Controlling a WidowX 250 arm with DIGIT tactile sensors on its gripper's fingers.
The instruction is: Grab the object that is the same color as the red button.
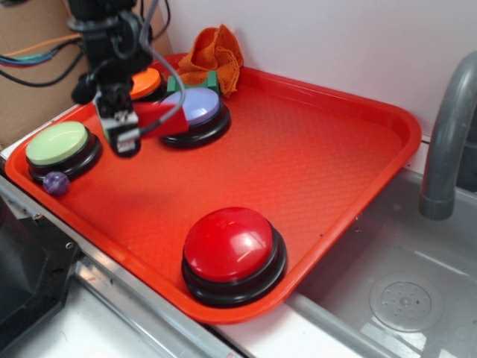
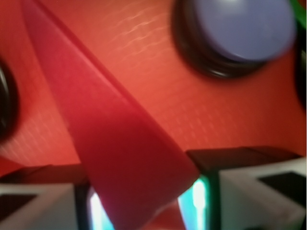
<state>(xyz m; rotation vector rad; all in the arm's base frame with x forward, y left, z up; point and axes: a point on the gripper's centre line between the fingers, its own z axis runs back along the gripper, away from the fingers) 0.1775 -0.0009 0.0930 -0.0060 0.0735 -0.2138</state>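
Gripper (image 1: 127,138) of the black robot arm (image 1: 104,33) hangs above the back-left part of the red plastic tray (image 1: 313,142), its two pale fingers (image 2: 33,203) clamped on the small matte red wedge-shaped block (image 2: 124,158). The wrist view, somewhat blurred, shows the wedge held between the pads and raised off the tray floor, its long sloping face running up toward the top left of the picture. In the exterior view the block (image 1: 160,119) juts from the gripper toward the lavender-topped round button on a black base (image 1: 195,112), and whether the two touch cannot be told.

At the tray's near edge, well apart from the gripper, sits the large glossy red dome button on a round black base (image 1: 232,250). On the left stands a pale green-topped button on a black base (image 1: 59,148), with a small purple ball (image 1: 56,183) just beside it at the front. Behind the arm an orange-topped button (image 1: 147,82) is partly hidden, and a dark green block (image 1: 195,80) lies just behind the lavender button, below a crumpled orange cloth (image 1: 216,56) in the tray's far corner. Right of the tray a grey curved faucet (image 1: 447,134) rises over a steel sink (image 1: 387,291).
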